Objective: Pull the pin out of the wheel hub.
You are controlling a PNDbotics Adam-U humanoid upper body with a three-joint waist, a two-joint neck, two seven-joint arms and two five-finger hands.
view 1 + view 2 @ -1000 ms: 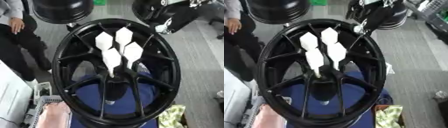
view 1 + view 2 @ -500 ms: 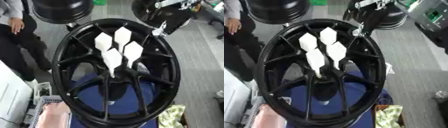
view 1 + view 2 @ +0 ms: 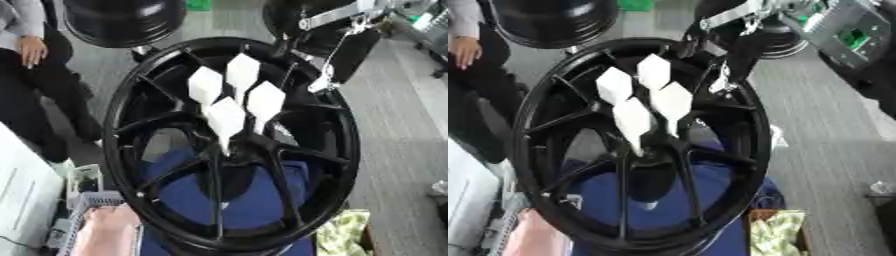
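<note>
Reaching over the wheel hub's (image 3: 229, 145) upper-right rim, right hand (image 3: 350, 52), fingers seemingly unreadable.

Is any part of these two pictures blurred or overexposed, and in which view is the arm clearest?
Left eye view: the four white pins are overexposed, showing no surface detail; the black wheel hub has soft, blurred spoke edges. Right eye view: the same softness, and the right arm at the upper rim is smeared, so its hand cannot be made out in either view.
</note>
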